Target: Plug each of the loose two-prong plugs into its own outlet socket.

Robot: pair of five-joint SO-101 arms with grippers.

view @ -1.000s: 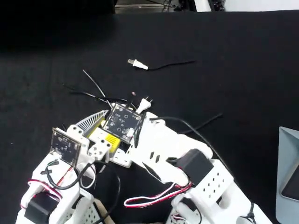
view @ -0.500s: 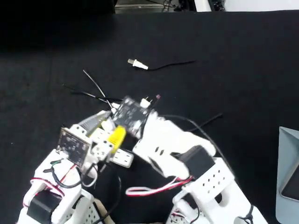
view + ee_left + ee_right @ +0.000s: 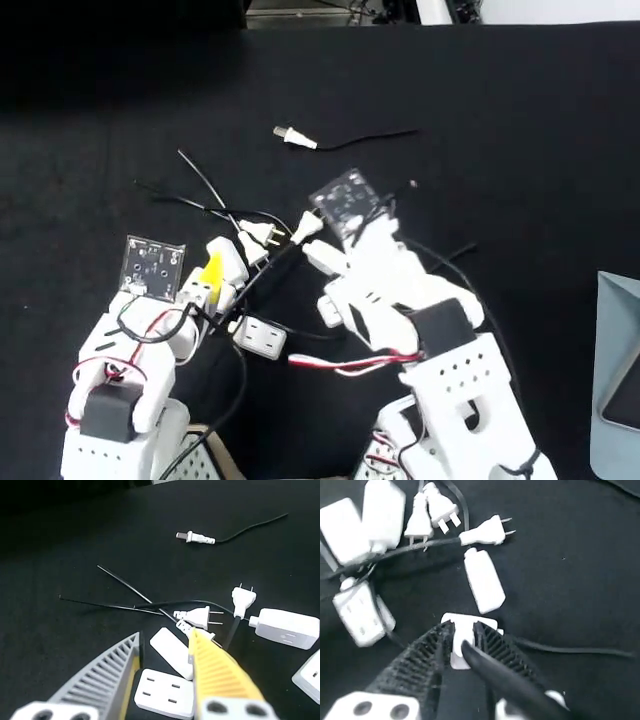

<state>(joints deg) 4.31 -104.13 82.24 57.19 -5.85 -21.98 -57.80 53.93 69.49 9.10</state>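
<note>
Partly open and empty, just above the outlet (image 3: 262, 338): left gripper (image 3: 165, 635). Over a white block (image 3: 465, 621) near the outlet: right gripper (image 3: 464, 630); clamped or merely hovering, cannot tell. Just beyond the outlet, a plug (image 3: 258, 235) and a second plug (image 3: 307, 226), cords crossed. Well beyond it, the far plug (image 3: 293, 137). None plugged in.

Likely to snag: lifting either near plug may drag its neighbour by the tangled cords. Likely to skid: pressing prongs into the loose outlet with nothing bracing it. Risk of a knock as well, with both arms so near the outlet.

Compared with a second ago: less crowding over the outlet, now more in view. Right arm swung off beyond it, left arm drawn back. Far plug unmoved.
</note>
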